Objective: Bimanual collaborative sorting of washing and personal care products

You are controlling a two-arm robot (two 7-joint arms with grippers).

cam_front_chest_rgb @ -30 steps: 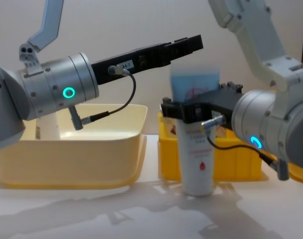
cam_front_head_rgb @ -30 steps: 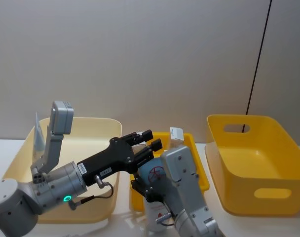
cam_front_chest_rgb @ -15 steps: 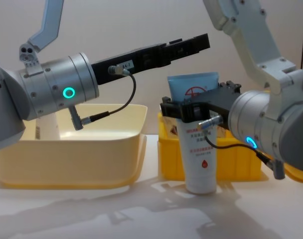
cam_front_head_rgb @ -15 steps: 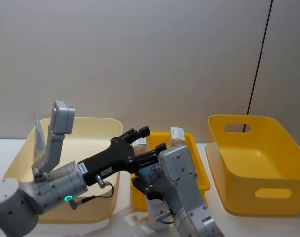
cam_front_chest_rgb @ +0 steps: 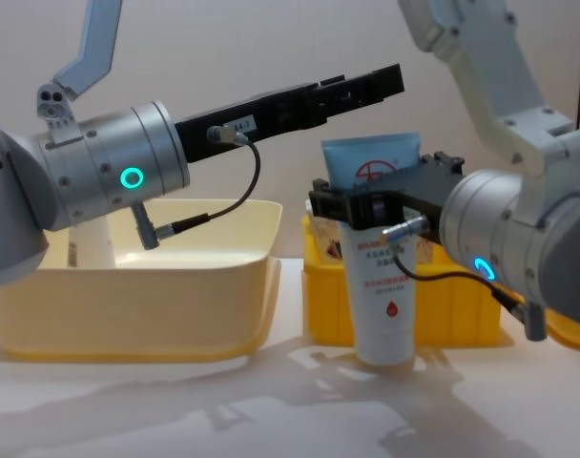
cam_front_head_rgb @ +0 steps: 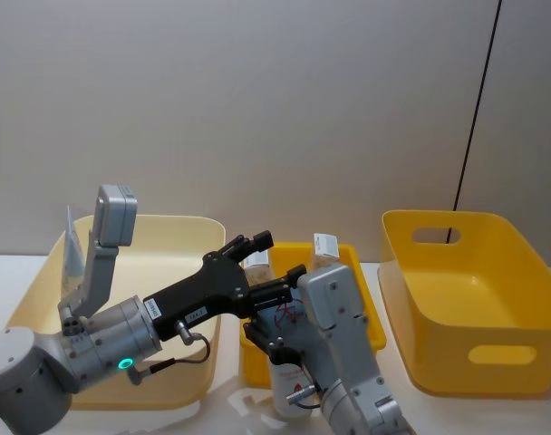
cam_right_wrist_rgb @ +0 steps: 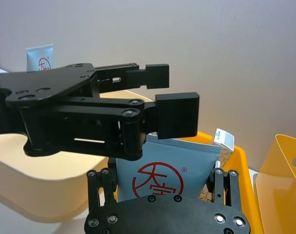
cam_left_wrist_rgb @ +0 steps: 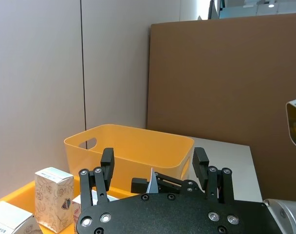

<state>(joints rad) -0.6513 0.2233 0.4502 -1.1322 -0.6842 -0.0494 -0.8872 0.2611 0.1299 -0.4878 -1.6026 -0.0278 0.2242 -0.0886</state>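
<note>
Gripping the light-blue tube [cam_front_chest_rgb: 383, 286] upright, R gripper [cam_front_chest_rgb: 371, 203] is clamped round its upper body. Cap end is down by the table [cam_front_chest_rgb: 176, 410], just in front of small yellow tray [cam_front_chest_rgb: 462, 301]. L gripper [cam_front_chest_rgb: 378, 82] hovers above tube's crimped top, fingers spread wide. To the L, cream bin [cam_front_chest_rgb: 176, 305] rim is near; bare table in front.

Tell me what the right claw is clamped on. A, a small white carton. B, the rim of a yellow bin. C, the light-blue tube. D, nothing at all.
C: the right claw is shut around the light-blue tube, holding it upright in front of the small yellow bin, while the left claw hangs open above the tube's top.
</note>
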